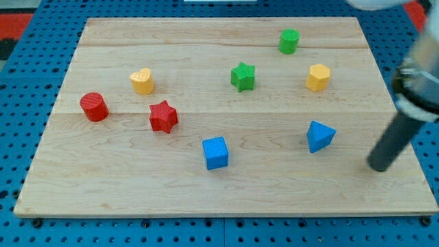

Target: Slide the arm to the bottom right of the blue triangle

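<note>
The blue triangle point(319, 136) lies on the wooden board point(137, 185) at the view's right, below the middle. My dark rod comes down from the view's upper right, and my tip point(377, 167) rests on the board to the right of and a little below the blue triangle, apart from it with a clear gap between them.
A blue cube point(215, 153) sits near the bottom middle. A red star point(163, 116), a red cylinder point(94, 107) and a yellow heart point(142, 81) are at the left. A green star point(243, 76), a green cylinder point(289, 41) and a yellow hexagon point(317, 77) are at the upper right.
</note>
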Tool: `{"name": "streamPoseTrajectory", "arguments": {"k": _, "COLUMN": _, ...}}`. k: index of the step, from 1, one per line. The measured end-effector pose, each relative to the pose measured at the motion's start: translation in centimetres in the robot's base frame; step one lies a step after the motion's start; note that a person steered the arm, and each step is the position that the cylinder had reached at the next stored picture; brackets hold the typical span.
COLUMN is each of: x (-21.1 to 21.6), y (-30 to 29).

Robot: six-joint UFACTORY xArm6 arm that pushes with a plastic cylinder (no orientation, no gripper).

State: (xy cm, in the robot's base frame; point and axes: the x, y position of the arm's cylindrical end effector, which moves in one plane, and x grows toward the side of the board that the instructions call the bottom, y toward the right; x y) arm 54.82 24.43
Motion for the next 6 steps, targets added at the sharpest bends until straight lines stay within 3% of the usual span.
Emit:
{"name": "streamPoseTrajectory", "arguments": {"k": 1, "x": 0.0, "y": 0.3}}
{"name": "streamPoseTrajectory", "arguments": {"k": 2, "x": 0.5, "y": -4.7}}
{"name": "streamPoseTrajectory", "arguments": {"k": 3, "x": 0.8, "y": -13.8}}
{"name": "streamPoseTrajectory", "arguments": {"k": 6, "x": 0.8, "y": -13.9}}
